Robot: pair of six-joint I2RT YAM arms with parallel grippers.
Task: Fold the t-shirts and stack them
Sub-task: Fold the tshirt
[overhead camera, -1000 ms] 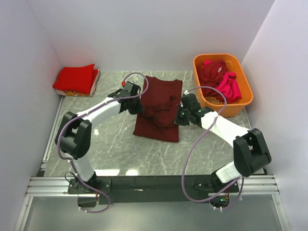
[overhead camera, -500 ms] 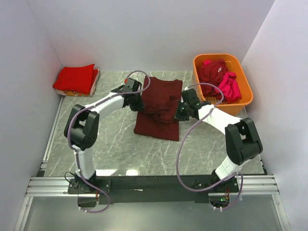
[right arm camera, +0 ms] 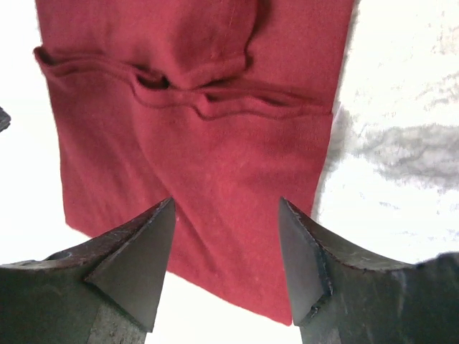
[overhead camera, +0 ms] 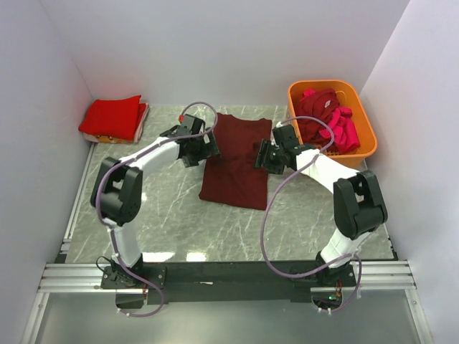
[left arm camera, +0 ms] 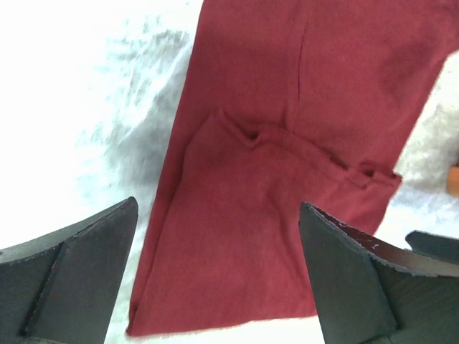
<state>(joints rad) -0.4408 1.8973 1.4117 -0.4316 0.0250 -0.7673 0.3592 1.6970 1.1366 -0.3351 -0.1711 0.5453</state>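
Top external: high behind the arm bases (overhead camera: 133,276), overlooking the whole table (overhead camera: 179,229). Wrist views: close, angled down; all three share the maroon t-shirt (overhead camera: 237,161).

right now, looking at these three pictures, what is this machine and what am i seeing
Two robot arms are bolted at the near edge of a table. The wide picture looks down from above and behind them; the other two come from a camera on each wrist, its dark fingers at the bottom. A maroon t-shirt lies partly folded between the arms. A folded red t-shirt sits in the far left corner; an orange basket at far right holds crumpled t-shirts. The left gripper and right gripper are open at the shirt's sides, holding nothing.
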